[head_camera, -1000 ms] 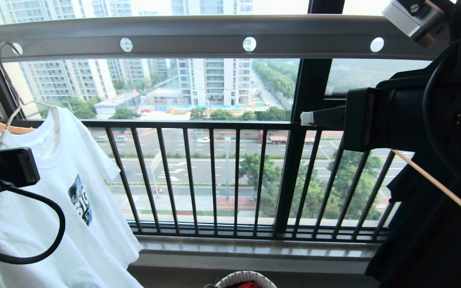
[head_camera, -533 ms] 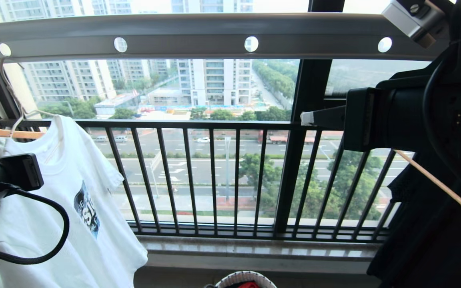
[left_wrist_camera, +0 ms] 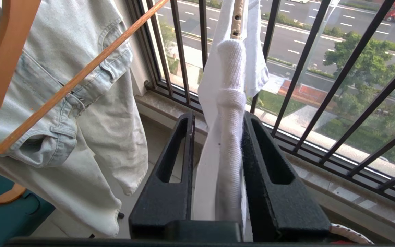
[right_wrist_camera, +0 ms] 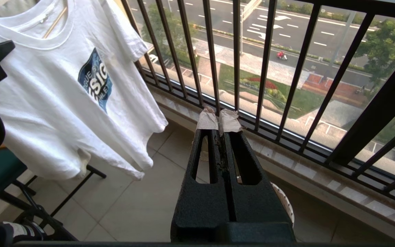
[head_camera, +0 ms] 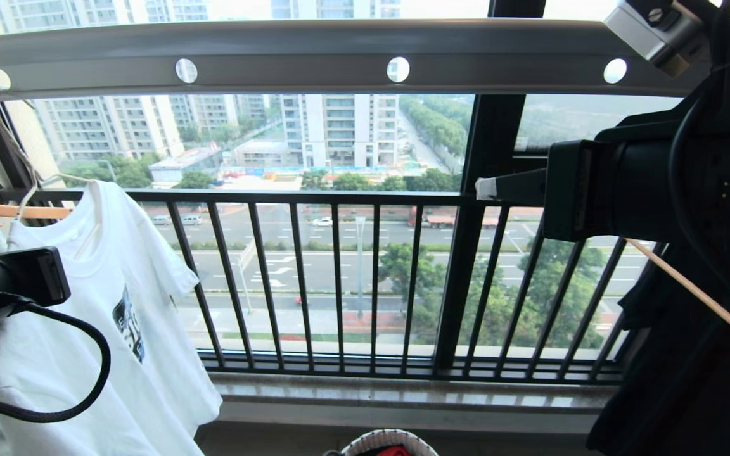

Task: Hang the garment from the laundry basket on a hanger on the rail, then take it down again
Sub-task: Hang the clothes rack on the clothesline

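Our left tool (left_wrist_camera: 218, 151), slightly spread around a hanging fold of the white short-sleeved printed T-shirt (head_camera: 99, 329), sat far nearer than our pressed-together right tool (right_wrist_camera: 219, 120).

A white short-sleeved T-shirt (head_camera: 80, 329) with a dark blue square print on the chest is hung on a thin cream-white wire hanger (head_camera: 13, 145). The hanger is hooked into a round hole of the long grey-white flat rail (head_camera: 314, 60). A small round woven basket (head_camera: 389, 442) with a white rim is seen on the floor below.
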You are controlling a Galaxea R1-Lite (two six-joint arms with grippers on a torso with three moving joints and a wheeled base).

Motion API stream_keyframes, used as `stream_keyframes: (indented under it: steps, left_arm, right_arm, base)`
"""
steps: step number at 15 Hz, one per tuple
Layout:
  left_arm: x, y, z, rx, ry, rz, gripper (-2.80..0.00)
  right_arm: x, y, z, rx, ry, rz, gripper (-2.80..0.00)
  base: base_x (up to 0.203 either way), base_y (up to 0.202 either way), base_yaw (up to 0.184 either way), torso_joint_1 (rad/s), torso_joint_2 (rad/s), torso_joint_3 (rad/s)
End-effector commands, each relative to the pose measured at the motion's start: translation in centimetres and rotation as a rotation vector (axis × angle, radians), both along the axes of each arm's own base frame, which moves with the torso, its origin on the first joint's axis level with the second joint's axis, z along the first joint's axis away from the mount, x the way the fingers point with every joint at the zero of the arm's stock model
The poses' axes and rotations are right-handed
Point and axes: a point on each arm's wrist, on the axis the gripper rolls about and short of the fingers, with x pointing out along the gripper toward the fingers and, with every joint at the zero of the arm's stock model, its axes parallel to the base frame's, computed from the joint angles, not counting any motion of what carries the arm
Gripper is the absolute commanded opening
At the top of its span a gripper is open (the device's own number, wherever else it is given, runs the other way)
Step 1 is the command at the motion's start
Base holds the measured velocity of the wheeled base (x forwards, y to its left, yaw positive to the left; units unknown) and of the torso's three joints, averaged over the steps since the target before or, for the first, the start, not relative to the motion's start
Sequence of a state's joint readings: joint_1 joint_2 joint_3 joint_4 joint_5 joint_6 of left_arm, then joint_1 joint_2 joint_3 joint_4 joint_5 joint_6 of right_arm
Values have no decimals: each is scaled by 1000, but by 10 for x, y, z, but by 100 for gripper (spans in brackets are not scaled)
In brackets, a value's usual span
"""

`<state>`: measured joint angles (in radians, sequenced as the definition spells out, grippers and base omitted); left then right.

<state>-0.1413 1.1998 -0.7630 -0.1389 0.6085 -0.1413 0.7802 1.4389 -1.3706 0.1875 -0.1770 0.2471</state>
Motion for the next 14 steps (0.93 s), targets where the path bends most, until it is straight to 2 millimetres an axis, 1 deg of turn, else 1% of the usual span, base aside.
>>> stream_keyframes:
  steps: [1,4,6,8,11,14]
  left_arm:
    - [-4,1,3,-2,-16,3,0]
    - [-21,-2,10,-5,-55,-36,0]
    - [-32,-4,4,4,2,-60,0]
    - [-42,-3,5,2,6,-66,0]
    - [-65,-3,14,-14,-73,-111,0]
    - [-98,-1,27,-48,-196,-194,0]
  right_arm:
    - [0,0,-1,-1,3,-1,-280]
    - [1,1,-1,-4,5,-1,-280]
    - [1,1,-2,-4,5,-1,-280]
    - [1,1,-2,-5,7,-1,-280]
    - [3,3,-4,-10,12,-1,-280]
    - [4,4,-5,-14,16,-1,-280]
  base:
    - [0,0,0,0,0,0]
    - [0,0,0,0,0,0]
    - [0,0,0,0,0,0]
    - [0,0,0,0,0,0]
    - [0,0,0,0,0,0]
    - [0,0,0,0,0,0]
